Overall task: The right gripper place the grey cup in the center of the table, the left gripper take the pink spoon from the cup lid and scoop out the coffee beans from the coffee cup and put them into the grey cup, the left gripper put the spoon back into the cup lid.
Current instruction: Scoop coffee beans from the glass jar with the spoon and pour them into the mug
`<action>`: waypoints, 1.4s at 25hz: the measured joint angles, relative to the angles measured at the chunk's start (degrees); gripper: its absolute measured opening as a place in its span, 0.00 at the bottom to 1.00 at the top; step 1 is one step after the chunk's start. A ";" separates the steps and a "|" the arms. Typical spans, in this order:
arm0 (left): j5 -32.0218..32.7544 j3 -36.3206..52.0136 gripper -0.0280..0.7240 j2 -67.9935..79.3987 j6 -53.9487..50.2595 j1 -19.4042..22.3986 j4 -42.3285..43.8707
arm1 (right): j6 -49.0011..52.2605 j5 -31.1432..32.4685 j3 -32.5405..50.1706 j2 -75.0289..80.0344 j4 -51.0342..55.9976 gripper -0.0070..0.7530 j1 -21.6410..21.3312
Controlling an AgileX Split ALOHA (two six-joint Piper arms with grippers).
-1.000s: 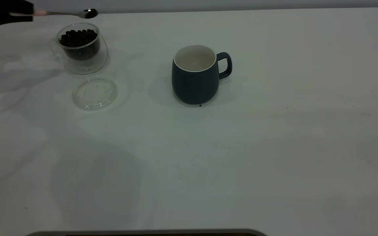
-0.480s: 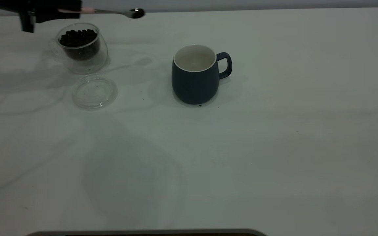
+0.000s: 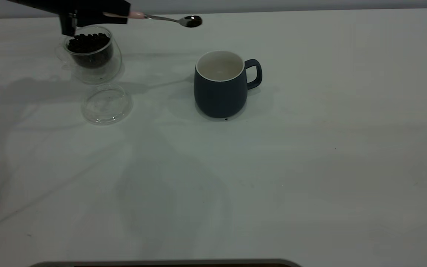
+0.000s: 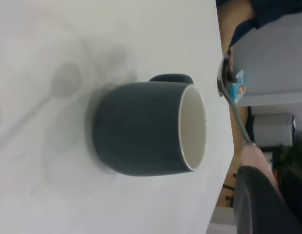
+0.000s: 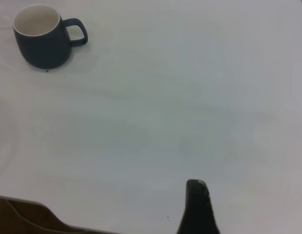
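My left gripper (image 3: 123, 14) hangs above the far left of the table (image 3: 310, 167), shut on the pink spoon (image 3: 161, 17) by its handle. The spoon's silver bowl (image 3: 192, 21) reaches right, short of the grey cup (image 3: 221, 85) and higher than its rim; the left wrist view shows dark coffee beans (image 4: 230, 75) in the bowl near the grey cup (image 4: 141, 126). The coffee cup (image 3: 92, 53), with more coffee beans (image 3: 88, 40) in it, stands just below the gripper. In front of it lies the cup lid (image 3: 106, 104), with nothing in it. My right gripper (image 5: 197, 197) stays far from the grey cup (image 5: 41, 41).
A dark speck (image 3: 226, 119) lies at the grey cup's base. A dark rim (image 3: 161, 263) runs along the table's near edge. Wide bare tabletop spreads right of and in front of the grey cup.
The left gripper has carried the spoon to the right, from left of the coffee cup to over it, and the spoon's bowl has come close to the grey cup. Nothing else moved.
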 joint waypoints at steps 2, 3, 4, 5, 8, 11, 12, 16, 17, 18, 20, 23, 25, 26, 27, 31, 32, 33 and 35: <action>0.00 0.00 0.20 0.00 0.00 -0.89 0.00 | 0.00 0.00 0.00 0.00 0.00 0.79 0.00; 0.00 0.00 0.20 0.00 0.00 -1.20 0.00 | 0.00 0.00 0.00 0.00 0.00 0.79 0.00; 0.00 0.00 0.20 0.00 0.00 -1.59 0.00 | 0.00 0.00 0.00 0.00 0.00 0.79 0.00; 0.00 0.00 0.20 0.00 0.00 -1.92 0.00 | 0.00 0.00 0.00 0.00 0.00 0.79 0.00; 0.00 0.00 0.20 0.00 0.00 -2.63 0.42 | 0.00 0.00 0.00 0.00 0.00 0.79 0.00; 0.00 0.00 0.20 0.00 0.00 -3.07 1.98 | 0.00 0.00 0.00 0.00 0.00 0.79 0.00; 0.00 0.00 0.20 0.00 -0.05 -3.21 2.70 | 0.00 0.00 0.00 0.00 0.00 0.79 0.00; 0.00 0.00 0.20 0.00 0.30 -3.54 4.01 | 0.00 0.00 0.00 0.00 0.00 0.79 0.00; 0.00 0.00 0.20 0.00 0.87 -3.66 4.32 | 0.00 0.00 0.00 0.00 0.00 0.79 0.00; 0.00 0.00 0.20 0.00 1.81 -3.80 4.67 | 0.00 0.00 0.00 0.00 0.00 0.79 0.00; 0.00 0.00 0.20 0.00 3.84 -3.91 4.93 | 0.00 0.00 0.00 0.00 0.00 0.78 0.00; 0.00 0.00 0.20 0.00 7.35 -3.91 5.14 | 0.00 0.00 0.00 0.00 0.00 0.78 0.00; 0.00 0.00 0.20 0.00 9.88 -3.91 5.28 | 0.00 0.00 0.00 0.00 0.00 0.78 0.00; 0.00 0.00 0.20 0.00 11.36 -3.91 5.28 | 0.00 0.00 0.00 0.00 0.00 0.78 0.00; 0.00 0.00 0.20 0.00 12.53 -3.91 5.28 | 0.00 0.00 0.00 0.00 0.00 0.78 0.00; 0.00 0.00 0.20 0.00 18.47 -4.09 5.28 | 0.00 0.00 0.00 0.00 0.00 0.78 0.00; 0.00 0.00 0.20 0.00 20.30 -4.30 5.28 | 0.00 0.00 0.00 0.00 0.00 0.78 0.00; -0.08 0.00 0.20 0.00 22.38 -4.55 5.28 | 0.00 0.00 0.00 0.00 0.00 0.78 0.00; -0.82 0.00 0.20 0.00 26.77 -5.07 5.28 | 0.00 0.00 0.00 0.00 0.00 0.78 0.00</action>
